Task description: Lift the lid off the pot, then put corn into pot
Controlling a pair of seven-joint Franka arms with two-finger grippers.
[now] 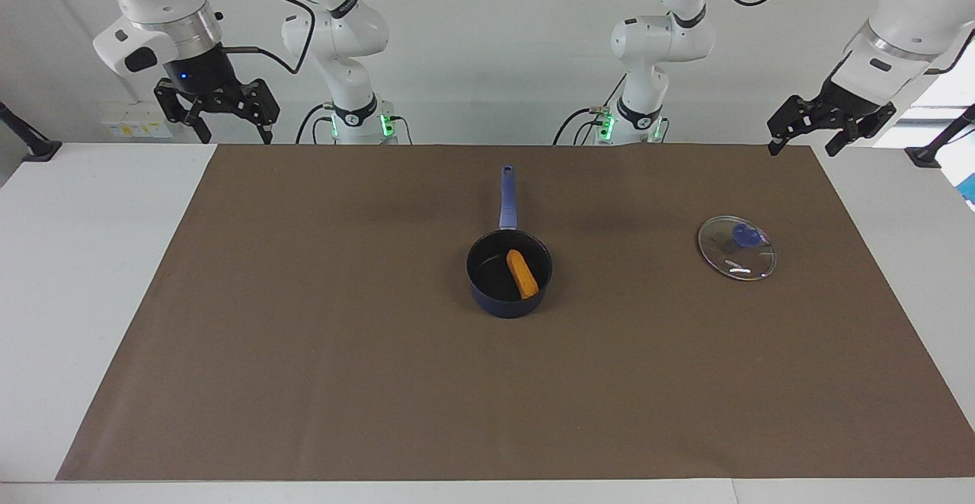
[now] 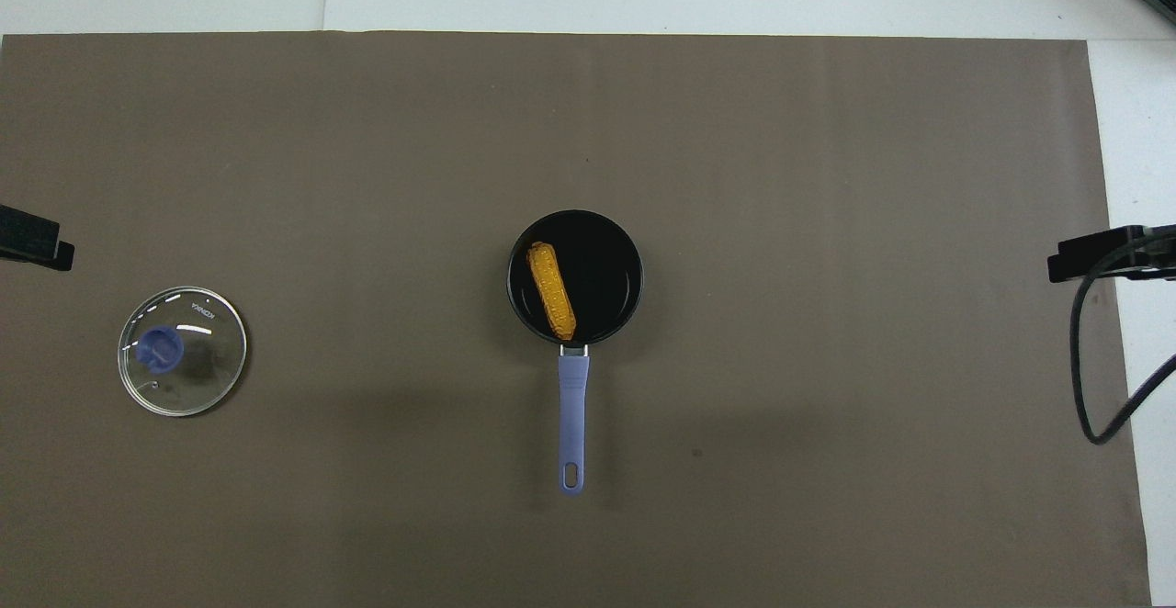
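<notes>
The small orange-yellow corn cob (image 1: 522, 273) (image 2: 551, 288), stubby with a bumpy surface, lies inside the dark navy saucepan (image 1: 509, 266) (image 2: 606, 309), resting on its black interior and slanted across it. The saucepan stands uncovered at the middle of the brown table mat (image 1: 305, 336) (image 2: 827, 222), its long straight blue handle (image 1: 507, 198) (image 2: 571, 420) pointing toward the robots.

The round clear glass lid (image 1: 736, 248) (image 2: 182, 351) with thin metal rim and blue centre knob lies flat on the mat, well apart from the saucepan, toward the left arm's end of the table.

The left gripper (image 1: 801, 145) hangs in the air over the mat's edge at the left arm's end, above and apart from the lid, its fingers spread and holding nothing. The left arm waits.

The right gripper (image 1: 236, 135) hangs over the mat's edge at the right arm's end, well apart from the saucepan, its fingers spread and holding nothing. The right arm waits.
</notes>
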